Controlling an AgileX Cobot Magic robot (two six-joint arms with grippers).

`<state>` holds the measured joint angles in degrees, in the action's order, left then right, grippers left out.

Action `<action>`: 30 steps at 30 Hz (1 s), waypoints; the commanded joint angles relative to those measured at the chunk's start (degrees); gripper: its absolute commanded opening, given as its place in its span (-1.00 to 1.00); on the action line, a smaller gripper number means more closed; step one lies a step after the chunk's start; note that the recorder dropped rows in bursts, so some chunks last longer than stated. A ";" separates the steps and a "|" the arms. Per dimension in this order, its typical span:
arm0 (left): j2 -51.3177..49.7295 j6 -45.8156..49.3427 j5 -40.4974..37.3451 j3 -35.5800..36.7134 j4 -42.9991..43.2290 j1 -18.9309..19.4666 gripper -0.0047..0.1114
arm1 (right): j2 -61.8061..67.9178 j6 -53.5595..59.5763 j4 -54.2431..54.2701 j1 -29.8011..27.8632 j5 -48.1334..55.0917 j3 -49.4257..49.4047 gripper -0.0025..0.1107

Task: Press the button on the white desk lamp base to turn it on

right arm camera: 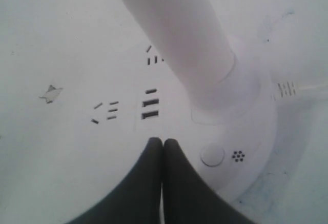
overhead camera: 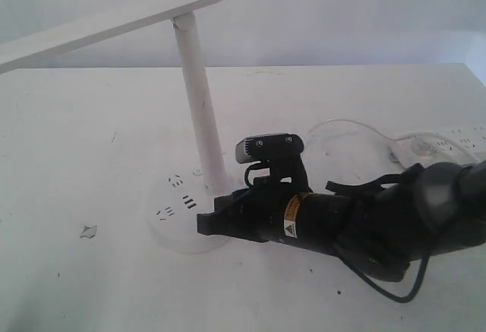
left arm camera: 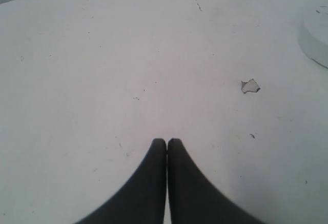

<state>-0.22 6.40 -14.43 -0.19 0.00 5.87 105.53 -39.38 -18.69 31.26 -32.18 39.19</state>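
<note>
Looking from the outside camera, I saw the white desk lamp (overhead camera: 199, 96) standing on the white desk (overhead camera: 76, 286). Its long flat head pointed to the left. My right pincer (overhead camera: 203, 224) came in from the right and lay low over the near edge of the lamp base (overhead camera: 173, 195). A white cord (overhead camera: 349, 127) curled behind my arm. A power strip (overhead camera: 459, 138) lay at the far right.

From my left wrist, my left pincer (left arm camera: 166, 143) was closed tight, its two fingers touching, with nothing held. It was over bare desk. A little chip (left arm camera: 250, 85) in the desk top was near. The rim of the lamp base showed in one corner, well apart from the pincer.

From my right wrist, my right pincer was closed tight too, with nothing held. Its tip was over the top of the base, between the dark slots (right arm camera: 150, 102) and the round button (right arm camera: 212, 155). The tip was just beside the button, not on it. I could not tell if it touched the base.
</note>
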 commanded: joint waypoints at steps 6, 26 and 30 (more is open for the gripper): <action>0.22 -0.14 -0.07 0.19 -0.33 -0.51 -0.92 | 2.50 -0.06 0.68 0.15 2.69 3.73 -0.96; 0.22 -0.14 -0.07 0.19 -0.33 -0.51 -0.92 | 3.32 7.03 9.35 0.15 7.46 5.63 -0.96; 0.22 -0.14 -0.07 0.19 -0.33 -0.51 -0.92 | 3.32 8.74 11.31 0.15 8.58 5.63 -0.96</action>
<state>-0.22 6.40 -14.43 -0.19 0.00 5.87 108.86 -32.30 -8.78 31.34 -24.59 44.59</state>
